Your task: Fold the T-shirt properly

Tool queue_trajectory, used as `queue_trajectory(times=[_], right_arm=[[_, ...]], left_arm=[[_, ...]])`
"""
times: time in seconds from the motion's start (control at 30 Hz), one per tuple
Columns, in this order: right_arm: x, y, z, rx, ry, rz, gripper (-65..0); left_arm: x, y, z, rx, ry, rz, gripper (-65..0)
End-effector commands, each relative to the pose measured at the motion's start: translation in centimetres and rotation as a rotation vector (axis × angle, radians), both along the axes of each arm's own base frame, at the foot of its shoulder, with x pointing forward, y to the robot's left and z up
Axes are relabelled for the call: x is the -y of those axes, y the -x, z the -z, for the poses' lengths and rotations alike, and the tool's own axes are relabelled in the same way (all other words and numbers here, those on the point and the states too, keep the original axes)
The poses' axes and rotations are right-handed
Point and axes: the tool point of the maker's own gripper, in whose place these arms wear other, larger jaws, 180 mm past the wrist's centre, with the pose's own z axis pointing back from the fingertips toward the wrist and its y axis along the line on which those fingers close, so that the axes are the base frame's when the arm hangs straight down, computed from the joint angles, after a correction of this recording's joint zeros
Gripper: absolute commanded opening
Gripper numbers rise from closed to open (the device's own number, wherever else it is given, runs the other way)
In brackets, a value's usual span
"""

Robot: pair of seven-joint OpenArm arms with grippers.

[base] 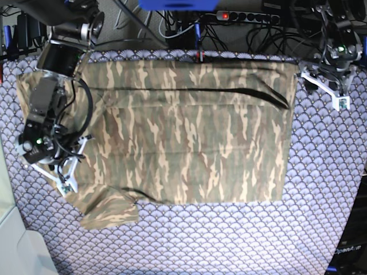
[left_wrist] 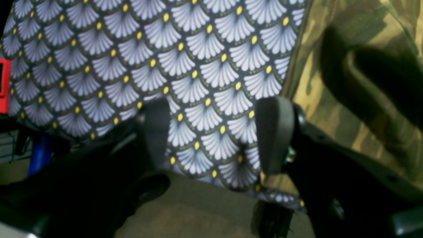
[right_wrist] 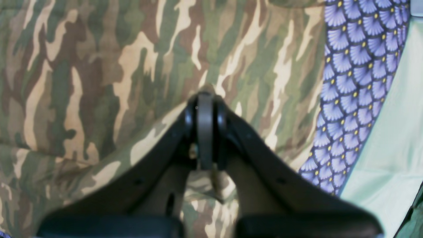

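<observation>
Lying flat, T-shirt [base: 189, 137] shows no legible writing.

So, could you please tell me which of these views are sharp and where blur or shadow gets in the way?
Left wrist view: the patterned cloth sharp, the open left gripper dark and blurred, heavy shadow on the T-shirt. Right wrist view: the camouflage fairly clear, the shut right gripper and its near parts blurred. Base view: evenly lit and sharpest, the patterned cloth crisp.

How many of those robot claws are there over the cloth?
2. The right gripper is shut on the T-shirt near a sleeve at its edge. The left gripper hangs open beside the shirt's far corner.
</observation>
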Motion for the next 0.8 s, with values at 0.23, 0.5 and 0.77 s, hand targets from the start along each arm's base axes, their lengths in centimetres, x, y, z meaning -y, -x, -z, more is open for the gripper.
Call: queue_trajectory(times=[0.23,0.5,0.77], right_arm=[[1.0,-4.5,-2.2,0.047,-0.033,0.010,-65.0],[0.7,-4.7,-0.7,0.002,-0.063,0.006,-64.9],[0.5,-4.0,0.9,-0.055,-0.079,0.007,-49.7]], left_arm=[[-0.1,-1.2,-2.8,0.076,-0.044,0.024,-24.9],[-0.1,-0.5,-2.4,0.058,-0.047,0.025,-24.9],[-0.1,0.1,-2.2,0.045,-0.046,0.025,-24.9]])
